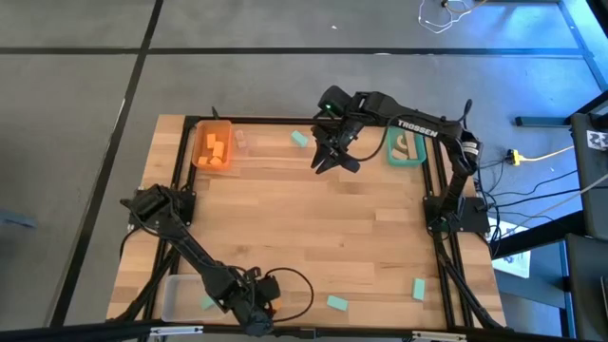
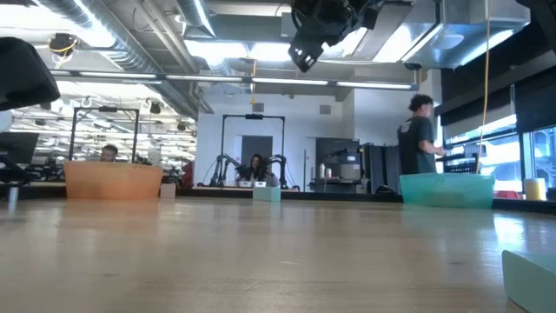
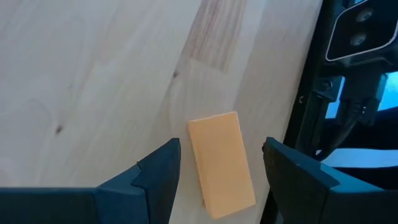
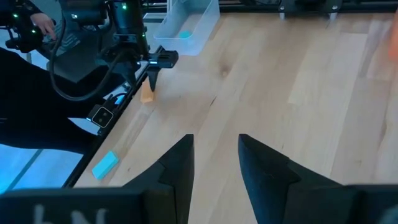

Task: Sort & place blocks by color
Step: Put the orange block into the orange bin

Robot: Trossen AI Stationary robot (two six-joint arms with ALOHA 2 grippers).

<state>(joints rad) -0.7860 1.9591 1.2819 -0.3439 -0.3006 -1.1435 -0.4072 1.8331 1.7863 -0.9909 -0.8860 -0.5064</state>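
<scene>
Left gripper (image 1: pixel 264 309) sits low at the near edge of the table (image 1: pixel 313 228), jaws wide, straddling an orange block (image 3: pixel 221 163) that lies flat on the wood btwn the fingers (image 3: pixel 157 176); neither finger touches it. From the right wrist view the same orange block (image 4: pixel 147 93) shows just under that gripper's tips.

L to R across the table, high view: clear bin (image 1: pixel 185 296) at the near left corner w/ one teal block (image 1: pixel 207 302) inside. Orange bin (image 1: pixel 213 144) at the far left, several orange blocks (image 1: pixel 215 150) in it. Pale wood block (image 1: pixel 241 142) just beside the orange bin's right wall. Teal block (image 1: pixel 300 139) on the far side, near the right arm. Another teal block (image 1: pixel 337 303) at the near edge, right of the left gripper.

Right gripper (image 1: pixel 332 160) hangs above the far-centre of the table, well off the surface per the low view, jaws partly apart, nothing btwn them. Teal bin (image 1: pixel 407 147) at the far right holds pale wood pieces (image 1: pixel 409 144). Last teal block (image 1: pixel 418 289) near the right edge, near side.
</scene>
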